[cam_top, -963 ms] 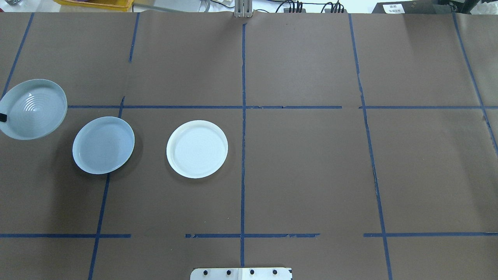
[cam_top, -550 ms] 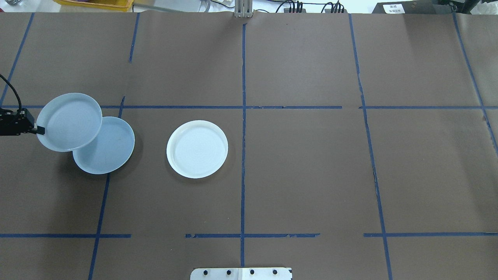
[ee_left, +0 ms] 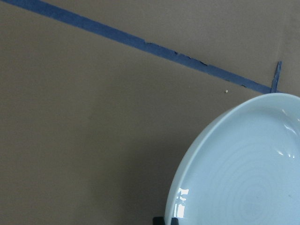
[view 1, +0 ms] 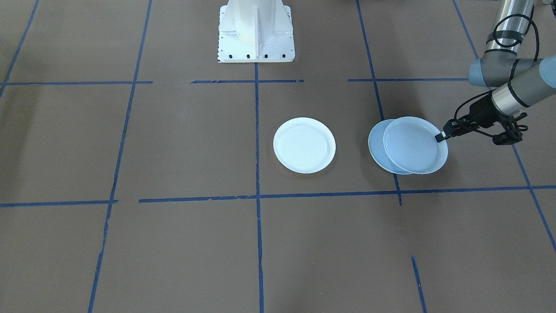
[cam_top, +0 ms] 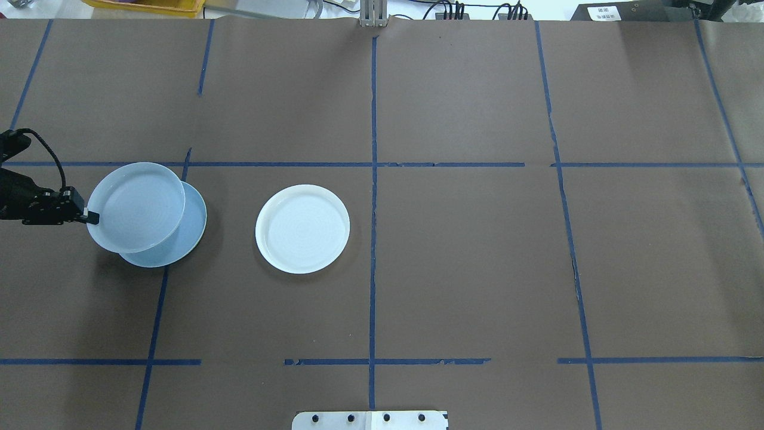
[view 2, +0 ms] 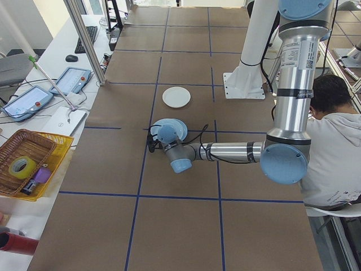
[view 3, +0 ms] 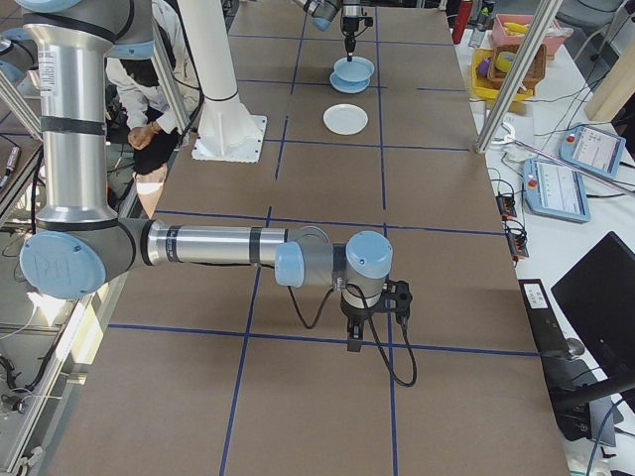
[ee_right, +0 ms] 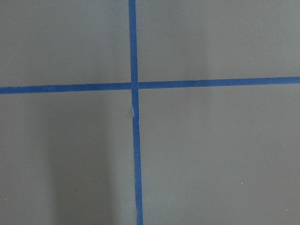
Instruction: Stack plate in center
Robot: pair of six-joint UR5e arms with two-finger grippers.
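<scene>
The left gripper (cam_top: 89, 216) is clamped on the rim of the ringed plate (cam_top: 138, 206), held just ahead of it and overlapping most of the pale blue plate (cam_top: 192, 222) beneath, though offset. Release is judged still to come. Smooth and shallow-rimmed, that lower plate lies flat; the white plate (cam_top: 302, 229) sits farther out, untouched. The right gripper's (view 3: 355, 342) jaws can't be judged

Four fixed views, two wrist close-ups.
</scene>
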